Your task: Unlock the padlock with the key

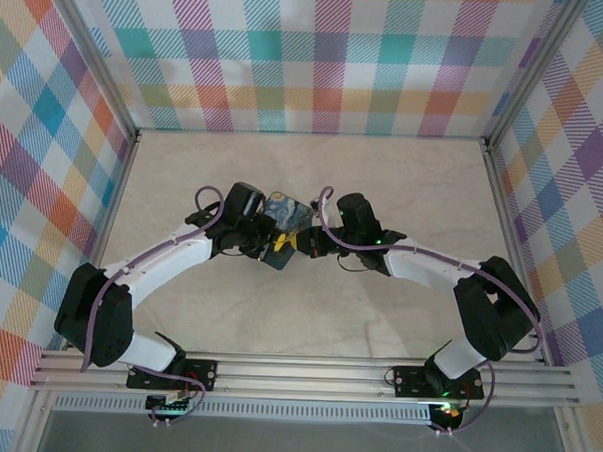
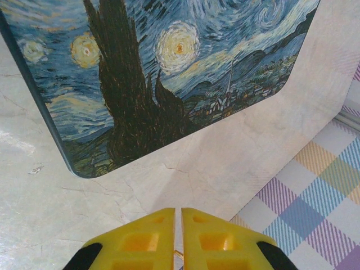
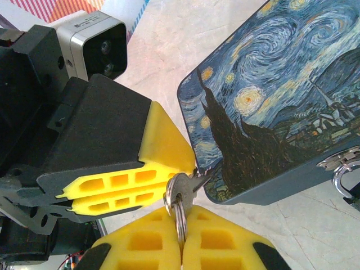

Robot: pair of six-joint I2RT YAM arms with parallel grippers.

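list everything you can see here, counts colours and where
tin: 1, blue and yellow swirl painting, mid table between the two arms
padlock: 1, dark with silver shackle, at the clasp on the tin's side, mostly cut off by the frame edge
key: 1, silver, on a ring, in front of the tin
table: 1, pale marble
walls: 3, multicolour plaid, around the table
arms: 2, white and black, reaching in from the near edge
left end effector: 1, yellow fingers, slightly open, tips at the key's head
right end effector: 1, yellow fingers, shut on the key's ring
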